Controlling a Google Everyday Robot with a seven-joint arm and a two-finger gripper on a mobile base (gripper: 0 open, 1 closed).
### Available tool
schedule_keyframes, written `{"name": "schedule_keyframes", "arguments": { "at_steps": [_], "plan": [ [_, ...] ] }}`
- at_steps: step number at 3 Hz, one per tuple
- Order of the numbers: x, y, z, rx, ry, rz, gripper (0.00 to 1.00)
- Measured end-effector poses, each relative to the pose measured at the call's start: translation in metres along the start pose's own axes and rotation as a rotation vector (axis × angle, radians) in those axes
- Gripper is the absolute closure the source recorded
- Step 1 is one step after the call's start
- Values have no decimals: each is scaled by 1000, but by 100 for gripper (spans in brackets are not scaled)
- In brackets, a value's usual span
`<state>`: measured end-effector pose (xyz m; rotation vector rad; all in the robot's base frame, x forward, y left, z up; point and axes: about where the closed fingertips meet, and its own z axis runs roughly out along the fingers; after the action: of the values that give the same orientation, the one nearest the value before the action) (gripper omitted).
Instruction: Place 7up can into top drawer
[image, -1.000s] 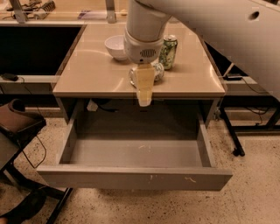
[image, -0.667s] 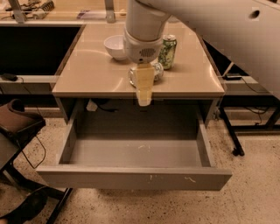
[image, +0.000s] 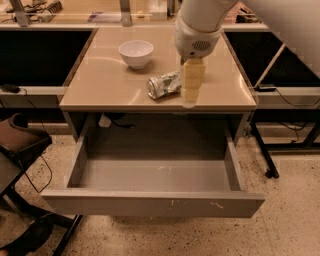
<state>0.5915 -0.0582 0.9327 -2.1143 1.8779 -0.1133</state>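
Note:
The 7up can (image: 164, 85), silvery-white with green markings, lies on its side near the front edge of the tan tabletop (image: 100, 85). My gripper (image: 192, 95) hangs from the white arm just to the right of the can, low over the tabletop's front edge, holding nothing I can see. The top drawer (image: 150, 202) is pulled wide open below the tabletop. Its grey inside holds nothing, and its front panel is scuffed.
A white bowl (image: 136, 52) stands on the tabletop behind the can. A dark chair (image: 20, 142) stands at the left of the drawer. Black table legs (image: 265, 160) and cables are at the right. Another bench with clutter runs along the back.
The can lay on its side partly hidden by my gripper before; now it lies to the gripper's left. My gripper has shifted to the right along the table's front edge.

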Motion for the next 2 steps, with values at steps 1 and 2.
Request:
{"name": "schedule_keyframes", "arguments": {
  "at_steps": [1,2],
  "plan": [
    [25,-39,9,-27,8,11,0],
    [22,-76,42,-74,-19,-19,0]
  ]
}}
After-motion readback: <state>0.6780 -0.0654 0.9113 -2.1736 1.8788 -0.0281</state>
